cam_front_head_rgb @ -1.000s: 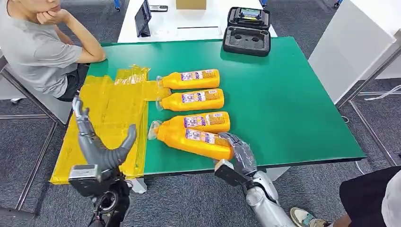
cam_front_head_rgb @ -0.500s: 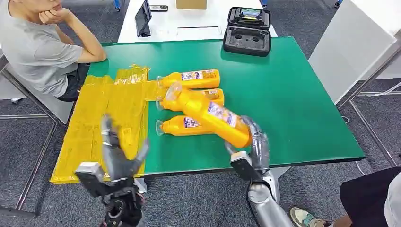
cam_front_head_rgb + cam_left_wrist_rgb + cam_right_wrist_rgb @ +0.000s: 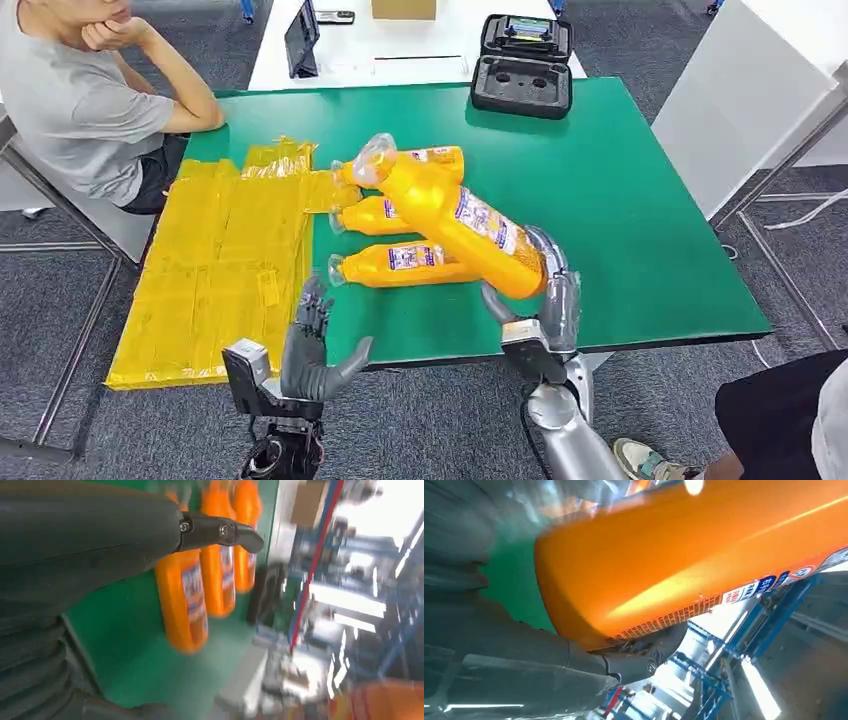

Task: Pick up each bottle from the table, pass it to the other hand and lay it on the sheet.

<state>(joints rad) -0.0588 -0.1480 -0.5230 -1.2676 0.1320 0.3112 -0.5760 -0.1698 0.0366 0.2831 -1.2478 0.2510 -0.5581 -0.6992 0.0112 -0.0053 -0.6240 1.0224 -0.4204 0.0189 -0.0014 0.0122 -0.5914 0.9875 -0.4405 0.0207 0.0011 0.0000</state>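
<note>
The counter (image 3: 620, 230) has a flat green top. On its left part lies a yellow sheet (image 3: 215, 275), crinkly and shiny, reaching to the left and near edges. No bottle lies fully on the sheet yet.

The right hand (image 3: 545, 290) grips the fat end of one orange bottle (image 3: 455, 225). This held bottle is up off the counter and tilted, with its clear cap pointing up and away, toward the sheet side. In the right wrist view the bottle's orange side (image 3: 684, 565) sits tight against the grey thumb and fingers.

Three more orange bottles lie on their sides on the green top, in a row, caps pointing at the sheet. The near bottle (image 3: 400, 265) is closest to the robot. The middle bottle (image 3: 368, 215) and the far bottle (image 3: 435, 155) are partly hidden behind the held one. The far bottle's cap end touches a bit of the sheet.

The left hand (image 3: 310, 350) is well above the near edge of the counter, by the sheet's corner. It holds nothing and its fingers are spread apart.

A black case (image 3: 522, 65) stands open at the far edge of the counter. Behind is a white desk (image 3: 350, 55). A person in a grey shirt (image 3: 75, 105) sits at the far left corner, elbow on the counter. The floor (image 3: 50, 330) is grey carpet.
</note>
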